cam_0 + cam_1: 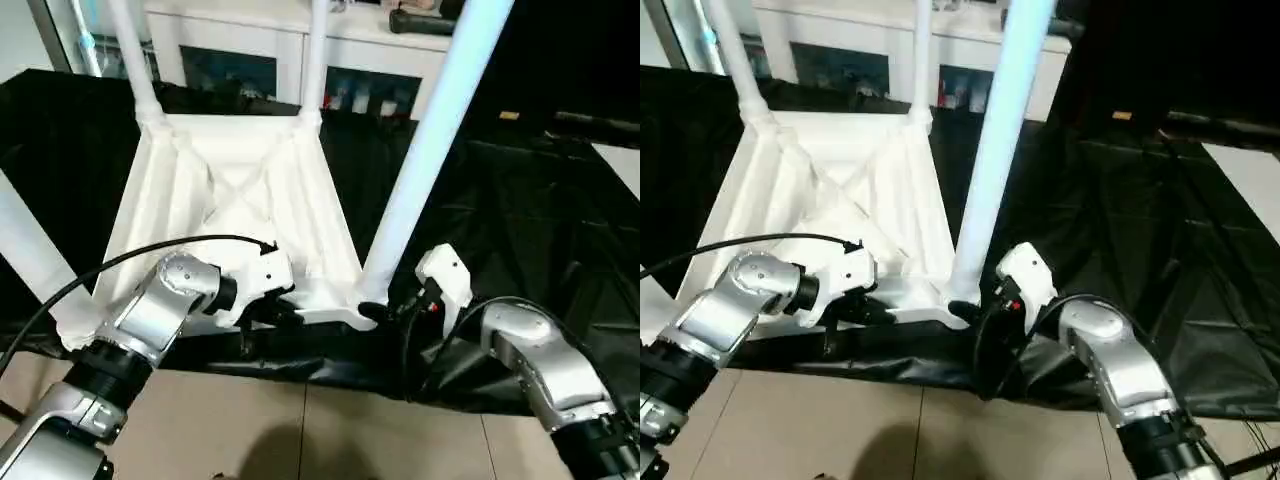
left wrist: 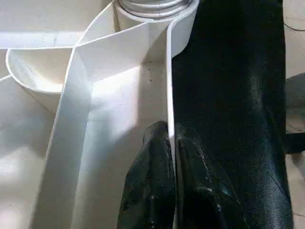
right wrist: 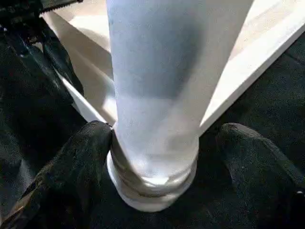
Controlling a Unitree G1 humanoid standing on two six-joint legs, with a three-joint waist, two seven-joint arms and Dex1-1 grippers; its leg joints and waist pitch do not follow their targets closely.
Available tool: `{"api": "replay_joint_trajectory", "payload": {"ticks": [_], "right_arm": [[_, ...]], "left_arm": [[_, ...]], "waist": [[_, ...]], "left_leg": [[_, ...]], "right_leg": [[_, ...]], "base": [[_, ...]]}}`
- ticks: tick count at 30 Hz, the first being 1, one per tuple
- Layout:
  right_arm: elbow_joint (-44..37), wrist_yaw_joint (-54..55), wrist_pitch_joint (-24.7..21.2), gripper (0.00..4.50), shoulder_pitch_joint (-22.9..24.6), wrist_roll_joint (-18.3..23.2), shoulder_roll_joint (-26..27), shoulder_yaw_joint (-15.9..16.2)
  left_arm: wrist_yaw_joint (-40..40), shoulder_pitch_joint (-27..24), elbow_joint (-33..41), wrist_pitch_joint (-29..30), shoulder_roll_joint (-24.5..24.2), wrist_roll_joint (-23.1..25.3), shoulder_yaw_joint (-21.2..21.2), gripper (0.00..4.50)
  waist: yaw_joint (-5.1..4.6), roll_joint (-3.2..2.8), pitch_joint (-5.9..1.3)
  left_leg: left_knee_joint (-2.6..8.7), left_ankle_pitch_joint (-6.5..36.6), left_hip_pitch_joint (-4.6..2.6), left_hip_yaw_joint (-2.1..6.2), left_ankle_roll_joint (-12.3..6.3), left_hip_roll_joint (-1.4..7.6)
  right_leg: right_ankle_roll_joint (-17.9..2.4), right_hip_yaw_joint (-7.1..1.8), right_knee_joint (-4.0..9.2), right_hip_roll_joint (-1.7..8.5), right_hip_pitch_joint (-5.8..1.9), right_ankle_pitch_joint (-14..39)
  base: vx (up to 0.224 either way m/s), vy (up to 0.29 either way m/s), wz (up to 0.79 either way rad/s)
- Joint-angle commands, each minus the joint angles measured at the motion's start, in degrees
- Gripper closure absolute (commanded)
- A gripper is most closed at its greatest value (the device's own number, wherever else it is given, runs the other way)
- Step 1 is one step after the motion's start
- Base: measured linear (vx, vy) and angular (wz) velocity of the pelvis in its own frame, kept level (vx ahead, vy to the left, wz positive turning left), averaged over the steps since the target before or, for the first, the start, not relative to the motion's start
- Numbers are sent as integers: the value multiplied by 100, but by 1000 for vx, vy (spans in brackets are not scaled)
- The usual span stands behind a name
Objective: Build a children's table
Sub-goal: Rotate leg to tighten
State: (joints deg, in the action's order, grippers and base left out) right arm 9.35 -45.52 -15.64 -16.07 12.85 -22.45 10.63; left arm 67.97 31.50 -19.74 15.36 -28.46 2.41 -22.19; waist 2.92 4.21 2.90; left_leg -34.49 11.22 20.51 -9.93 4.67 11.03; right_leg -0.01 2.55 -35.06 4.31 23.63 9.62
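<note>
Black left fingers [image 2: 157, 186] pinched on the white tabletop [image 1: 200, 190] rim, right fingers [image 3: 71, 176] apart, straddling a leg [image 3: 157, 95]

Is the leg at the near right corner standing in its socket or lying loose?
Standing: the leg rises upright from the tabletop's corner socket.

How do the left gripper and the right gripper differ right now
The left gripper is shut, its fingers pinched on the thin edge wall of the tabletop; the right gripper stands open around the base of the near-right leg, with a gap showing beside one finger. The left works at the tabletop's near edge, the right at its corner socket. Both have two black fingers and sit low over the black sheet.
</note>
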Motion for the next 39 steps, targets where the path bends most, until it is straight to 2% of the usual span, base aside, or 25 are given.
{"api": "replay_joint_trajectory", "payload": {"ticks": [1, 8, 10, 13, 14, 17, 23, 25, 27, 31, 35, 37, 38, 39], "right_arm": [[101, -64, 99, 79, -101, -10, 15, -21], [290, -135, 232, 125, -166, -35, 89, -14], [306, -143, 246, 155, -168, -42, 94, -10], [320, -177, 276, 170, -153, -50, 82, -12], [323, -181, 280, 194, -151, -51, 81, -14], [362, -216, 328, 198, -139, -92, 87, -3], [477, -27, 352, 228, -124, -230, 115, 3], [688, 419, 340, 233, -196, -350, 243, -109], [814, 760, 271, 237, -248, -352, 403, -240], [866, 1438, 52, 239, -318, -376, 766, -394], [996, 2173, -188, 242, -477, -334, 1197, -583], [1162, 2741, -353, 244, -622, -307, 1503, -753], [1302, 3208, -406, 244, -721, -334, 1680, -898], [1557, 3973, -498, 245, -893, -260, 2019, -1239]], "left_arm": [[20, -69, 119, 1, 71, -36, -61, 448], [8, -69, 115, -3, 64, -21, -56, 450], [8, -62, 96, -14, 62, -17, -56, 450], [2, -49, 60, -30, 59, -6, -60, 450], [2, -48, 58, -29, 59, -7, -59, 450], [4, -42, 44, -22, 49, -8, -58, 450], [-69, -58, 23, 32, 82, -43, 2, 450], [-299, -11, -79, 49, 214, -60, 106, 450], [-531, 67, -183, 119, 373, -87, 206, 450], [-1059, 279, -345, 365, 748, -49, 315, 450], [-1434, 465, -441, 589, 1066, 15, 322, 450], [-1814, 639, -569, 789, 1334, 70, 374, 450], [-2183, 774, -706, 981, 1534, 118, 457, 450], [-2813, 1010, -1001, 1226, 1870, 231, 605, 450]], "waist": [[-7, 17, -362], [-6, 9, -359], [-8, 3, -360], [-6, 4, -357], [-7, 4, -353], [-9, -17, -360], [-14, -9, -358], [-25, -12, -349], [-53, 1, -335], [-86, 11, -335], [-104, 3, -343], [-114, -12, -350], [-138, 2, -358], [-128, -8, -371]], "left_leg": [[406, 836, -14, 6, -217, 184], [411, 899, -15, 7, -199, 185], [413, 882, -15, 7, -192, 184], [415, 937, -17, 8, -186, 186], [417, 958, -16, 9, -177, 184], [418, 950, -16, 12, -168, 186], [421, 1018, -20, 11, -146, 183], [429, 1068, -25, 11, -120, 182], [442, 1249, -17, 20, -24, 169], [442, 1355, -32, 32, 42, 155], [447, 1290, -7, 36, 24, 157], [440, 1278, -42, 27, 67, 155], [445, 1221, -10, 36, 105, 146], [429, 1185, -38, 22, 127, 140]], "right_leg": [[-1202, -218, 342, 315, -292, 1118], [-1201, -219, 349, 317, -294, 1190], [-1201, -219, 346, 313, -295, 1153], [-1179, -219, 359, 319, -292, 1248], [-1168, -220, 364, 319, -292, 1293], [-1179, -219, 353, 316, -292, 1215], [-1181, -219, 365, 312, -288, 1267], [-1173, -217, 376, 307, -274, 1347], [-1067, -214, 417, 315, -269, 1743], [-918, -211, 464, 312, -248, 2136], [-851, -215, 465, 314, -247, 2092], [-896, -219, 459, 308, -209, 1981], [-907, -209, 441, 302, -243, 1913], [-915, -211, 446, 291, -227, 1780]], "base": [[0, 0, 0], [0, 0, 0], [0, 0, 0], [0, 0, 0], [0, 0, 0], [0, 0, 0], [0, 0, 0], [0, 0, 0], [0, 0, 0], [0, 0, 0], [0, 0, 0], [0, 0, 0], [0, 0, 0], [0, 0, 0]]}}
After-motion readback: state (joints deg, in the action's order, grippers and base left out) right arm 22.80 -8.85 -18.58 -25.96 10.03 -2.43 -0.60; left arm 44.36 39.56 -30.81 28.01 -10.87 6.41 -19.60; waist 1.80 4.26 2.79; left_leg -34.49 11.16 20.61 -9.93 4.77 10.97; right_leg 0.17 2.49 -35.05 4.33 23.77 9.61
